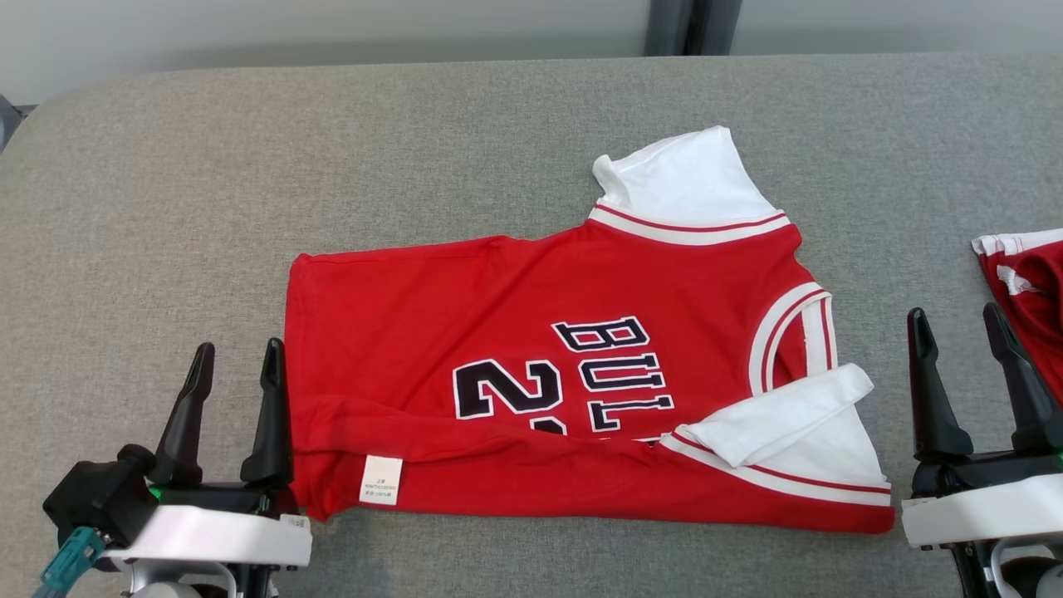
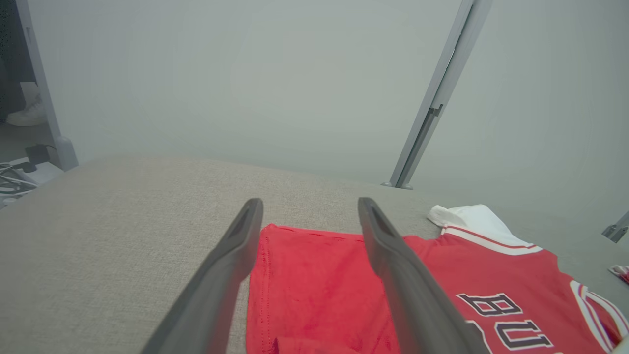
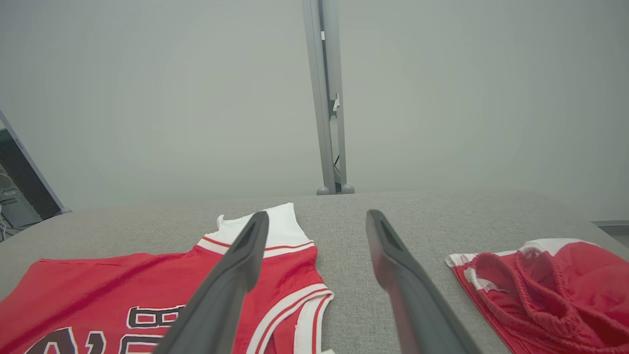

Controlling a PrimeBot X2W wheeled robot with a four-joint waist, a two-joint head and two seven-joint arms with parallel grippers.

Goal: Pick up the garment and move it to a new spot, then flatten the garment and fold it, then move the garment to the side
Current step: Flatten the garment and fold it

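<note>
The garment (image 1: 531,365) is a red jersey with white sleeves and dark lettering, lying sideways on the grey table (image 1: 249,166), its near long edge folded over onto itself with a white label showing. My left gripper (image 1: 237,365) stands open just off the jersey's hem corner at the lower left, nothing between its fingers. My right gripper (image 1: 955,332) stands open to the right of the near white sleeve, apart from the cloth. The left wrist view has the hem (image 2: 314,280) under the gripper (image 2: 309,206). The right wrist view shows the collar end (image 3: 275,255) beside the gripper (image 3: 317,219).
A second red item with white trim, bunched with an elastic band, lies at the table's right edge (image 1: 1030,291) (image 3: 545,285), close to my right gripper. A grey post (image 3: 329,98) and wall stand behind the table. Bare table stretches at the far side and left.
</note>
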